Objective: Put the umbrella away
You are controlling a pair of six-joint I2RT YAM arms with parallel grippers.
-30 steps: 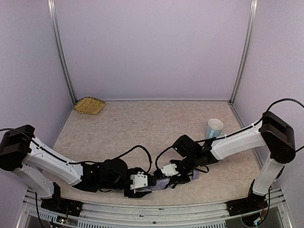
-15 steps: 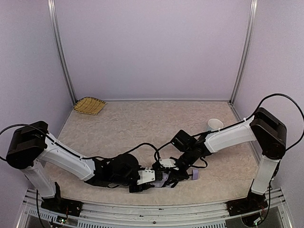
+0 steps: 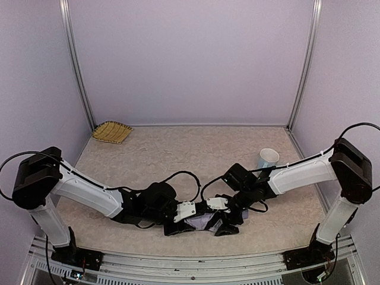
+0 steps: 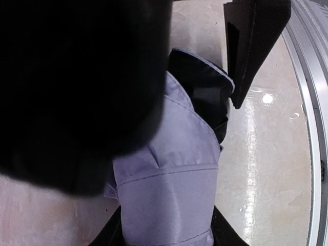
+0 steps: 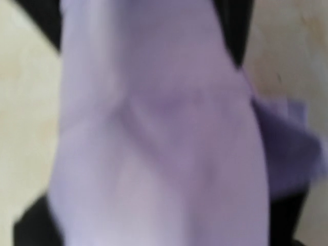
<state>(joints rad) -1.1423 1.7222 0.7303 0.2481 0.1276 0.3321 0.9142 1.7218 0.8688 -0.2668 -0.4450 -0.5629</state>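
Observation:
The umbrella (image 3: 200, 222) lies folded on the table near the front edge, pale lavender fabric with black folds. My left gripper (image 3: 191, 221) reaches it from the left. In the left wrist view the lavender fabric (image 4: 169, 189) fills the whole gap between the black fingers (image 4: 225, 237), so this gripper (image 4: 166, 228) is shut on it. My right gripper (image 3: 221, 217) meets the umbrella from the right. The blurred right wrist view shows the fabric (image 5: 159, 143) lying between widely spread fingers (image 5: 292, 220), so this gripper (image 5: 161, 225) is open around it.
A light-blue cup (image 3: 268, 159) stands upright behind the right arm. A woven yellow tray (image 3: 112, 131) sits in the far left corner. The metal rail (image 3: 190, 261) runs along the front edge, close to the umbrella. A dark blurred shape (image 4: 72, 77) covers the upper left of the left wrist view.
My left gripper closed on the umbrella and slid right. My right gripper's jaws spread wide, letting go of the umbrella. The right arm shifted, and the cup shows more again.

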